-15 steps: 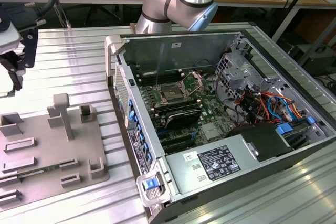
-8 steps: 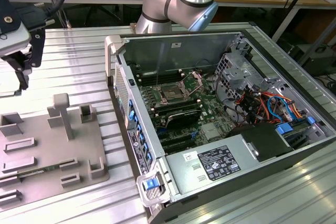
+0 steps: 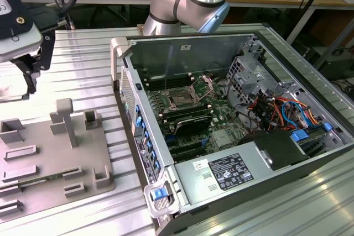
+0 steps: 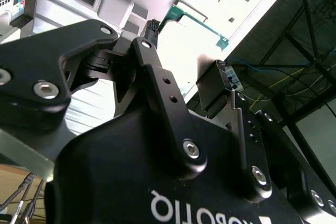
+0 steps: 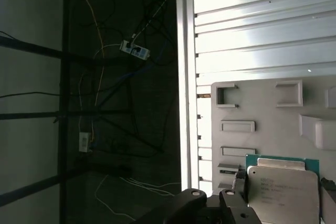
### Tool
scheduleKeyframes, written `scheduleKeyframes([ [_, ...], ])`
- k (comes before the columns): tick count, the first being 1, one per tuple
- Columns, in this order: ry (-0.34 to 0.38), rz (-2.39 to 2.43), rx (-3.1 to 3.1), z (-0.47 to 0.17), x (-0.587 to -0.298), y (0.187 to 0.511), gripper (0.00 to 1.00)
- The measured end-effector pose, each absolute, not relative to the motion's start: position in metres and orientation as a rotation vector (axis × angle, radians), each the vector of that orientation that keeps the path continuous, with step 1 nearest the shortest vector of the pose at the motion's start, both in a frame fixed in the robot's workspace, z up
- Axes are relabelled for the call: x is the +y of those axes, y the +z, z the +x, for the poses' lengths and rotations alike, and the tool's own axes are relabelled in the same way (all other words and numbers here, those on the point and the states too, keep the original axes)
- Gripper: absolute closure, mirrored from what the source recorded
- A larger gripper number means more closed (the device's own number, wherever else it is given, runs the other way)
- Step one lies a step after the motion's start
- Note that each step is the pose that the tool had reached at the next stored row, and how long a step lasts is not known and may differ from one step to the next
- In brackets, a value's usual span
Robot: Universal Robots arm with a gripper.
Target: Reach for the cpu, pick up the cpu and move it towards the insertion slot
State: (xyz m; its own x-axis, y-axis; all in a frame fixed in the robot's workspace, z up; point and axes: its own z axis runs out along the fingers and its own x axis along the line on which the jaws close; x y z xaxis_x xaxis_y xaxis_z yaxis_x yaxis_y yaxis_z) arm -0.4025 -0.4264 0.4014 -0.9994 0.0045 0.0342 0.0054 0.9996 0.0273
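Note:
The cpu [image 5: 283, 191], a flat silvery square with a thin green rim, is held in my gripper above the grey fixture plate [image 5: 262, 109] in the first wrist view. In the second wrist view its green edge [image 4: 195, 22] shows beyond my gripper [image 4: 186, 51], whose black fingers [image 4: 151, 51] hold the cpu between them. In the exterior view my gripper [image 3: 25, 67] hangs above the plate [image 3: 50, 158] at that view's far left. The insertion slot [image 3: 182, 99], with a dark centre and its metal bracket swung up, sits on the motherboard inside the open computer case, well to that view's right of my gripper.
Upright posts [image 3: 65, 117] and small holders rise from the fixture plate. The case wall [image 3: 130, 98] stands between plate and motherboard. A power supply [image 3: 232, 172], drive cage [image 3: 249, 73] and coloured cables [image 3: 282, 109] crowd the case. The ribbed metal table [image 3: 83, 70] ends at an edge [image 5: 185, 77].

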Motion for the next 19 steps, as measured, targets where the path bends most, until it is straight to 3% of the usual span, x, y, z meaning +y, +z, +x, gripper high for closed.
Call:
scheduleKeyframes([
  [19, -0.043, -0.008, -3.107, -0.388, -0.426, 0.401, 0.45],
])
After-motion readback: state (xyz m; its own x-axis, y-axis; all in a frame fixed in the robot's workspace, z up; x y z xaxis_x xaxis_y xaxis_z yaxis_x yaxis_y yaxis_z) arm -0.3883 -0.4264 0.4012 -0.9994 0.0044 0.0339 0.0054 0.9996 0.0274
